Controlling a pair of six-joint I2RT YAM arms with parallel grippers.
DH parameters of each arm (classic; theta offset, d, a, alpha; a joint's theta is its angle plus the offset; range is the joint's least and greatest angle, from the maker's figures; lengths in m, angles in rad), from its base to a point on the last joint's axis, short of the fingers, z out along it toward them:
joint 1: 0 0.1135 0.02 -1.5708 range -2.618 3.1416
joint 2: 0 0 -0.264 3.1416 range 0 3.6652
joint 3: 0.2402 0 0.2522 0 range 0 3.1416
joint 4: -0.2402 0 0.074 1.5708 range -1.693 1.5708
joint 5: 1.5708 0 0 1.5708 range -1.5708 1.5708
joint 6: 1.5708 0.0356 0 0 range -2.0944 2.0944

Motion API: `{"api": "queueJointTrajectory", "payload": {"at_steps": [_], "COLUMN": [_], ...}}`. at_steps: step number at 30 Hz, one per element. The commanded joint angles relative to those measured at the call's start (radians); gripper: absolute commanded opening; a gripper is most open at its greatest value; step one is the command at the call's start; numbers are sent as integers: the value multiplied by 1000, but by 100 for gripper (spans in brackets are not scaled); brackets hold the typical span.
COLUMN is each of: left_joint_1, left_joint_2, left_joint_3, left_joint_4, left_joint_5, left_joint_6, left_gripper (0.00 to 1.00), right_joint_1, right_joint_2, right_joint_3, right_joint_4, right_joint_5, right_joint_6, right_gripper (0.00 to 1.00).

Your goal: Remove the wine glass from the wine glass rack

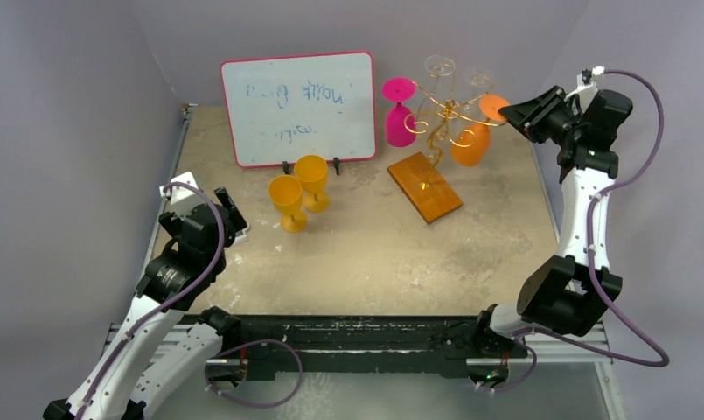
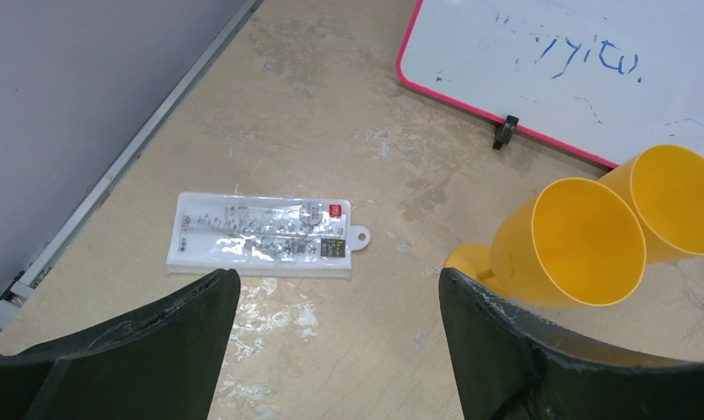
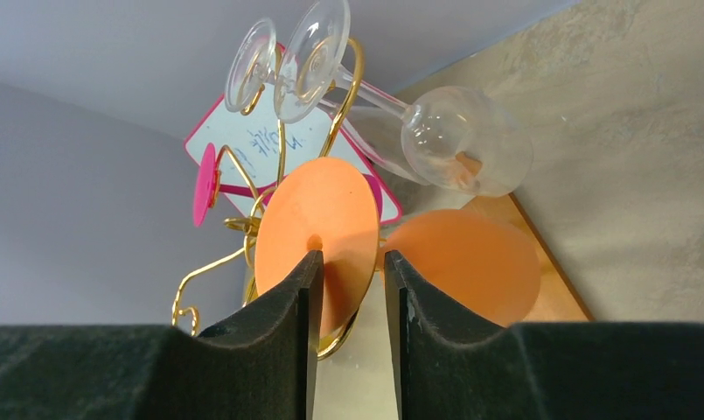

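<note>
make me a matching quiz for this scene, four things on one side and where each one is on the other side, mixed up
Things:
1 orange wine glass
2 pink wine glass
3 yellow goblets
4 plastic packet

Places:
a lying flat on the table near the left gripper
b hanging on the wine glass rack, foot at the right gripper
c hanging on the rack's side nearer the whiteboard
d standing upright in front of the whiteboard

Pairs: 1-b, 2-c, 3-d, 4-a
</note>
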Motion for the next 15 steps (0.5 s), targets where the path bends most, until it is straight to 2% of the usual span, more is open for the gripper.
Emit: {"api": "queueJointTrajectory", "payload": {"at_steps": [1, 12, 15], "left_joint_1": [4, 4, 3], "left_joint_2": [0, 4, 5], "left_joint_3": [0, 0, -1], "left_joint_4": [38, 40, 40], "left_joint_5": [-21, -18, -17], "left_joint_6": [-6, -6, -6], "left_gripper": [83, 83, 83], "right_joint_1": [3, 3, 4], "right_joint_2": [-24, -49, -55], "right_joint_3": [24, 36, 31], "right_joint_4": [-2, -22, -18], "right_joint_5": [63, 147, 146], "right_joint_6": [-18, -17, -16], "right_gripper": [32, 24, 17]}}
